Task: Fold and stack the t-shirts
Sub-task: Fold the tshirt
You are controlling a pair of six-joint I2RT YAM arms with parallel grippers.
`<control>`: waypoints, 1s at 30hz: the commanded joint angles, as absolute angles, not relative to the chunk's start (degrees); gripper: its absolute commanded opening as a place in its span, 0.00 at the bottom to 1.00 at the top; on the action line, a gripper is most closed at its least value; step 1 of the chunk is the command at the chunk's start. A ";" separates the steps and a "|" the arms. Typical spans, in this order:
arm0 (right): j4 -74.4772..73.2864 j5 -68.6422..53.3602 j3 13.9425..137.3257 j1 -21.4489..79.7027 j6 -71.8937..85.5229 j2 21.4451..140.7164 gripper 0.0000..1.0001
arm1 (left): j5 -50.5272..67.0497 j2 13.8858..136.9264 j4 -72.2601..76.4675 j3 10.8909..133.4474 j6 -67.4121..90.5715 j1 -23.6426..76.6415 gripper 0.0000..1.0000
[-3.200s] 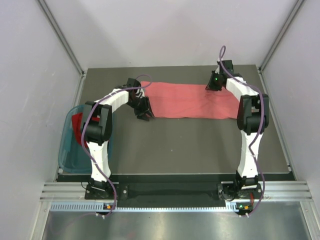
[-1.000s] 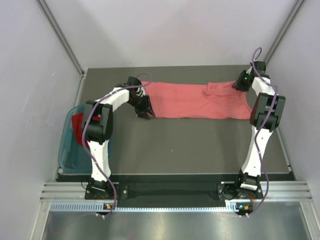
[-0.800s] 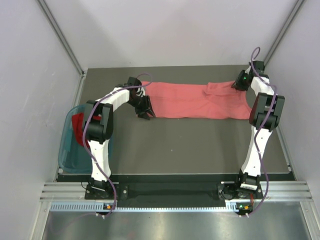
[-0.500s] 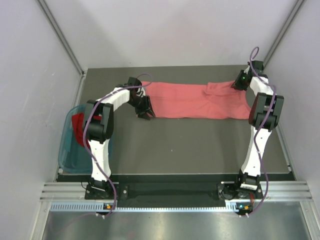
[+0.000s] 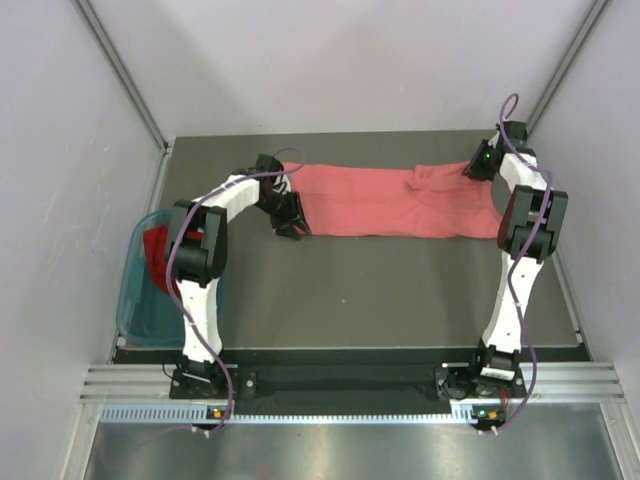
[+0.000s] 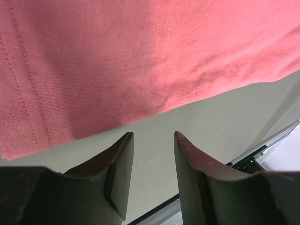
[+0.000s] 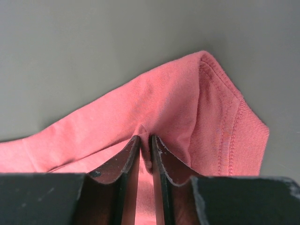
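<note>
Dark tabletop (image 5: 380, 290) — right end effector (image 7: 145, 139) pinches salmon-pink t-shirt (image 5: 370, 200) fold.

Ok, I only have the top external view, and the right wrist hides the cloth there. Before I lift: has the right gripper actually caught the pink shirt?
Observer: Yes. The right wrist view shows the right gripper shut on a pinched ridge of the salmon-pink t-shirt, beside the stitched sleeve hem.
Operator: And the left one?
Observer: The left wrist view shows the left gripper open with nothing between its fingers, over bare table just off the shirt's edge.
</note>
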State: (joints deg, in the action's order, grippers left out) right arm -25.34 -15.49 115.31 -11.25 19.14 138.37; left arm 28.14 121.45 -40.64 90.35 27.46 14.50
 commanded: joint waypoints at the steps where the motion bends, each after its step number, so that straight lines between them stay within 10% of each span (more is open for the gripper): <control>1: -24.08 -14.94 117.16 -10.55 18.37 133.42 0.17 | 29.44 121.11 -40.69 91.85 26.54 14.41 0.45; 30: -21.90 -12.22 117.08 -10.55 18.72 132.72 0.00 | 29.79 120.15 -40.08 90.35 26.54 14.41 0.45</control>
State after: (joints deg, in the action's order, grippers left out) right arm -25.96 -14.11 116.68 -11.25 19.22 137.73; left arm 28.88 121.45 -40.62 90.35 27.27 14.50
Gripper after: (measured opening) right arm 0.009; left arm 0.448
